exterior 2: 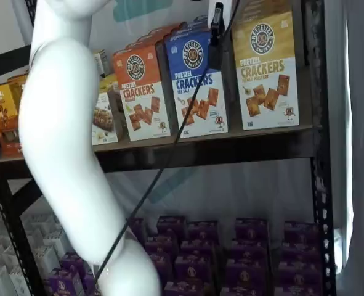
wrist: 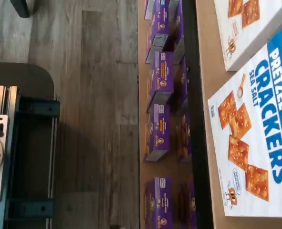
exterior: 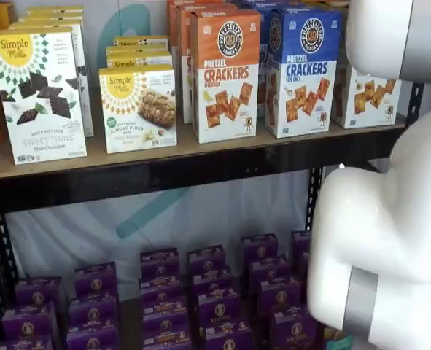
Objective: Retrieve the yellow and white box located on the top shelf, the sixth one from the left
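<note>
Right, the fingers (exterior 2: 217, 28) hang at the top edge of a shelf view, in front of the blue box (exterior 2: 197, 86), with nothing between them. I see them only as one dark shape with no clear gap, but they look spread as wide as they go and empty.

The yellow box (exterior 2: 265, 68) stands upright on the top shelf (exterior 2: 231, 151), at the right end of the cracker row, just beside the blue box. In the other shelf view only its white lower front (exterior: 365, 98) peeks out behind the arm (exterior: 375, 233).

So the job now, I judge, is lining up. The fingers need to shift right, off the blue box, and centre on the yellow one before going in. They should straddle its two narrow sides squarely and go deep enough for a firm hold.

Watch the neighbours. The blue box sits close on the left, so there is little room for that finger, and a nudge could tip it or the orange box (exterior 2: 141, 92) beyond. The black upright (exterior 2: 311, 123) stands close on the right. The cable (exterior 2: 163, 166) trails across the front of the shelf and could snag. Purple boxes (exterior 2: 249, 246) crowd the shelf below, well clear.
</note>
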